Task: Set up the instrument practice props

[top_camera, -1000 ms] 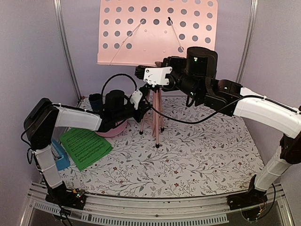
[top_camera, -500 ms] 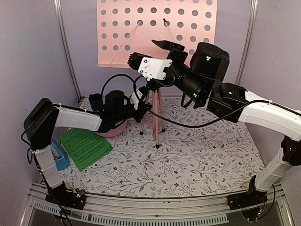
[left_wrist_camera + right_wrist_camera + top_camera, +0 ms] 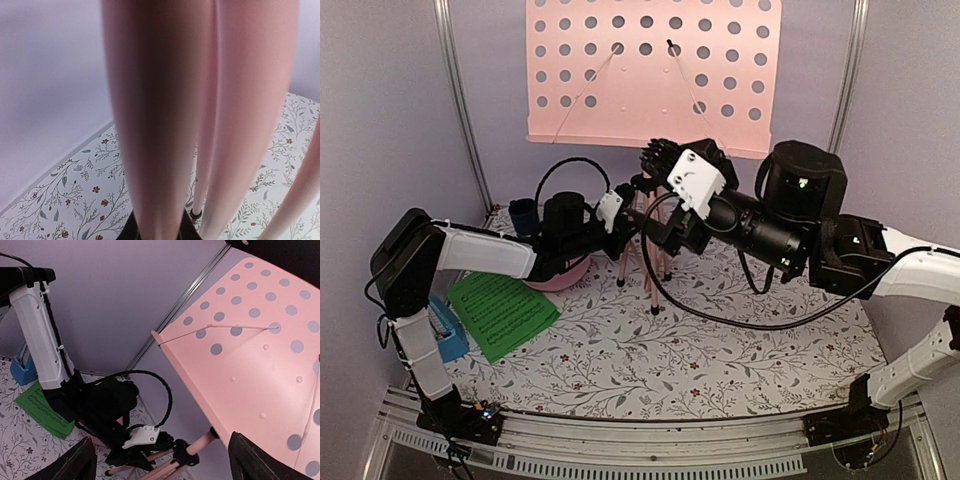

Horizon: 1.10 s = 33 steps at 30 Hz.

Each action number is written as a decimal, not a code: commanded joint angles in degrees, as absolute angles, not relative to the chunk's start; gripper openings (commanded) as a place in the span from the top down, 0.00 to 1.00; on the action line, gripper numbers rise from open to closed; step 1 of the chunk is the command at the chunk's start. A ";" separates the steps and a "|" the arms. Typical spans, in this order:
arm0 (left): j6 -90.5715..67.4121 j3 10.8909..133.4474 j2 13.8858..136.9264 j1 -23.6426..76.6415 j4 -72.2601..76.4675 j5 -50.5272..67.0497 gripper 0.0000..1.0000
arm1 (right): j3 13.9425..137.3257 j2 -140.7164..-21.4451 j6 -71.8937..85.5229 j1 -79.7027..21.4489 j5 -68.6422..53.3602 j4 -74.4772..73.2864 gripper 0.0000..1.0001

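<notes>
The pink music stand stands at the back, its perforated desk (image 3: 655, 75) (image 3: 250, 365) high on the pole, its tripod legs (image 3: 650, 262) on the table. My left gripper (image 3: 626, 216) (image 3: 155, 231) is shut on one pink leg (image 3: 150, 125) just under the black hub (image 3: 182, 455). My right gripper (image 3: 653, 188) (image 3: 162, 465) is open, well above the hub, holding nothing. Green sheet music (image 3: 502, 312) (image 3: 42, 405) lies flat at the left. The blue metronome (image 3: 447, 330) (image 3: 22, 370) sits by it, partly behind my left arm.
A round pink disc (image 3: 560, 272) lies under my left forearm, and a small dark blue cup (image 3: 522, 215) stands behind it by the back wall. Metal frame posts (image 3: 460, 100) rise at both back corners. A flowered cloth (image 3: 740, 330) covers the table.
My right gripper has opened, let go of the stand below the desk, and moved back at the same height. The desk keeps about the same tilt. The left gripper keeps its hold.
</notes>
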State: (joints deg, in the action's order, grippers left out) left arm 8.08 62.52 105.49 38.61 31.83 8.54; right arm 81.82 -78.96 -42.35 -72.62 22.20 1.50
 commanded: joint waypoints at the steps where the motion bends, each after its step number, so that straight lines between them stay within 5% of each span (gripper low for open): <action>1: 8.45 62.07 104.75 38.27 30.00 7.08 1.00 | 70.15 -77.00 -18.19 -71.24 17.96 0.88 0.09; 11: 8.52 61.61 104.51 38.29 30.06 6.20 1.00 | 49.89 -79.45 10.71 -57.41 0.25 11.23 0.25; 15: 8.46 61.62 104.66 38.31 29.97 6.02 1.00 | 49.13 -84.22 10.88 -55.83 -0.35 14.92 0.35; 33: 7.89 61.96 103.97 38.27 29.97 6.04 1.00 | 52.32 -101.05 11.53 -51.19 -2.98 25.10 0.49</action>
State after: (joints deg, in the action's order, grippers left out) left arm 7.88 62.41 105.43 38.61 31.83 8.10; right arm 50.28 -98.87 11.38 -51.66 -2.66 20.73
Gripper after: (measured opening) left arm 0.130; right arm 0.517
